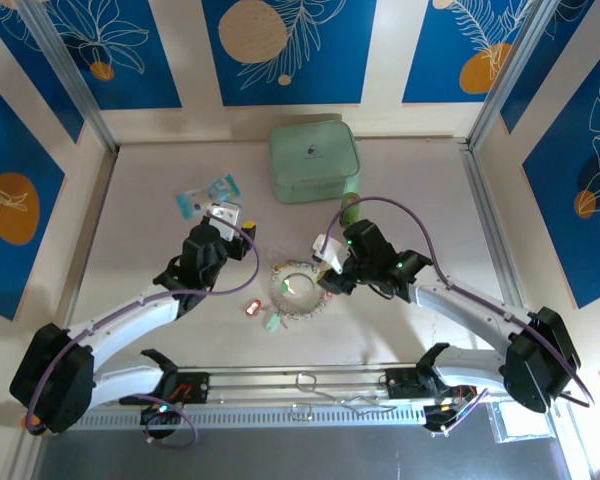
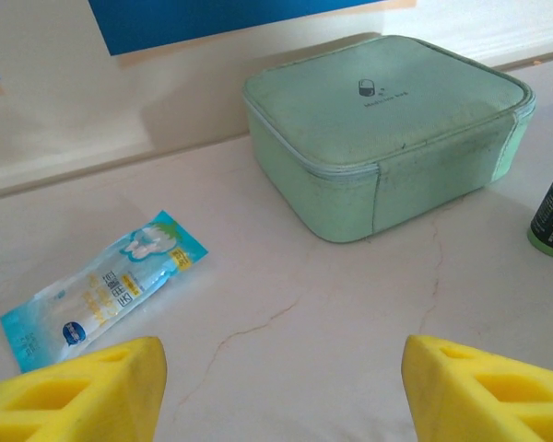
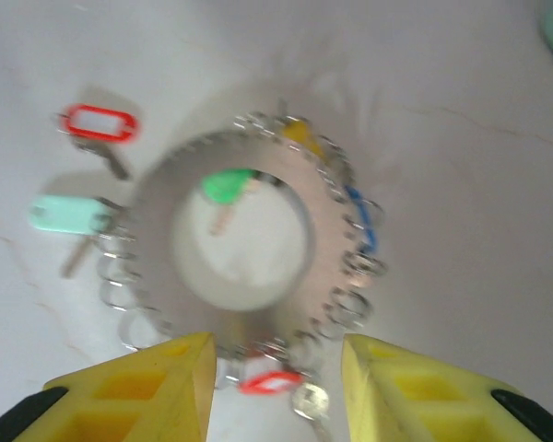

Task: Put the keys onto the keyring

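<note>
Keyring (image 3: 152, 207) flat at worktop (image 1: 410, 200) centre; right pincer (image 3: 276, 368) open and empty just above it. Left pincer (image 2: 281, 368) open, idle. Judged mid-task: next move needs a grasp on the ring

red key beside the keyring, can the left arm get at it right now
Probably yes: the red key lies uncovered on the left arm's side of the keyring. The left fingers are open but face the mint case, so they would have to turn.
</note>
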Available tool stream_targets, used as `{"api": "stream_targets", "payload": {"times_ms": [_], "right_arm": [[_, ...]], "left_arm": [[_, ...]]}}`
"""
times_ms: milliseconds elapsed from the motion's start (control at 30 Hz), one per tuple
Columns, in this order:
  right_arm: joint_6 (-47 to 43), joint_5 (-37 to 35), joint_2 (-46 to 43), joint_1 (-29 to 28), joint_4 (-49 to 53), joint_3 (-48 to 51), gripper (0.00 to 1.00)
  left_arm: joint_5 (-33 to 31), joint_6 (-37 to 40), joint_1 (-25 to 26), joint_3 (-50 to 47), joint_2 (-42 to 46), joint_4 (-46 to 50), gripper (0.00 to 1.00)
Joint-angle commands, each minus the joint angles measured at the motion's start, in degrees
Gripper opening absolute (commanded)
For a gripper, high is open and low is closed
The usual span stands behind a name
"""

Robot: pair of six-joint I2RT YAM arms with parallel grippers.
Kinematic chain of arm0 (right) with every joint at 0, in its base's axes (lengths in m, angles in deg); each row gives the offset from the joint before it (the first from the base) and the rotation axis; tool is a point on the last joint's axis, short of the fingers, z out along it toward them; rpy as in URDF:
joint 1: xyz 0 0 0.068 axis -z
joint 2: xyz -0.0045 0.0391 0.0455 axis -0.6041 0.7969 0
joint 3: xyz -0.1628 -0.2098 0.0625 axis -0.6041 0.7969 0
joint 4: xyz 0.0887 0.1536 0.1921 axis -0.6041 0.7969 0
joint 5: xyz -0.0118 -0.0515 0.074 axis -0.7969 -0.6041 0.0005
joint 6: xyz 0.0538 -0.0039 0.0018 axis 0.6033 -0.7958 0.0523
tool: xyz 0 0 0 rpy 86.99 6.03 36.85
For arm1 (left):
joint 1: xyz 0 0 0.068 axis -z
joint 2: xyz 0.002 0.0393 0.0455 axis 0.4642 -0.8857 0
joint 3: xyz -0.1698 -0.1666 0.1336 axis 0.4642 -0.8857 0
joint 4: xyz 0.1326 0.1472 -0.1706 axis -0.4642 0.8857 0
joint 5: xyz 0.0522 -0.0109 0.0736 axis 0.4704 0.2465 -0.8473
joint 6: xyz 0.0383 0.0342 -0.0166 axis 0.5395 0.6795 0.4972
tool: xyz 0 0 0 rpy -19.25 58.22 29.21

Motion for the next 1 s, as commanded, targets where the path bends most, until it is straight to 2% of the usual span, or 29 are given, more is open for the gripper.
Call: {"api": "stream_targets", "payload": {"times_ms": [0, 133, 233, 500, 967], "right_arm": [[1.40, 1.74, 0.52, -4.61, 1.36, 1.67, 0.41], [-10.12, -8.67, 5.00, -10.69, 4.32, 2.13, 0.40], [-15.10, -12.41, 8.04, -13.14, 2.91, 3.02, 0.37], [-23.91, -13.88, 12.21, -13.01, -3.13, 4.90, 0.34], [-25.41, -12.07, 14.81, -11.14, -3.67, 5.04, 0.32]], "left_arm": [[1.02, -0.10, -0.42, 1.88, -0.29, -0.31, 0.68], [1.12, -0.30, -0.40, 2.05, -0.23, -0.14, 0.68], [0.33, 0.13, -0.42, 1.91, 0.39, -0.30, 0.68], [0.00, 1.37, -0.40, 1.90, 1.53, -0.75, 0.68], [0.33, 2.44, -0.36, 1.79, 3.02, -1.19, 0.68]]}}
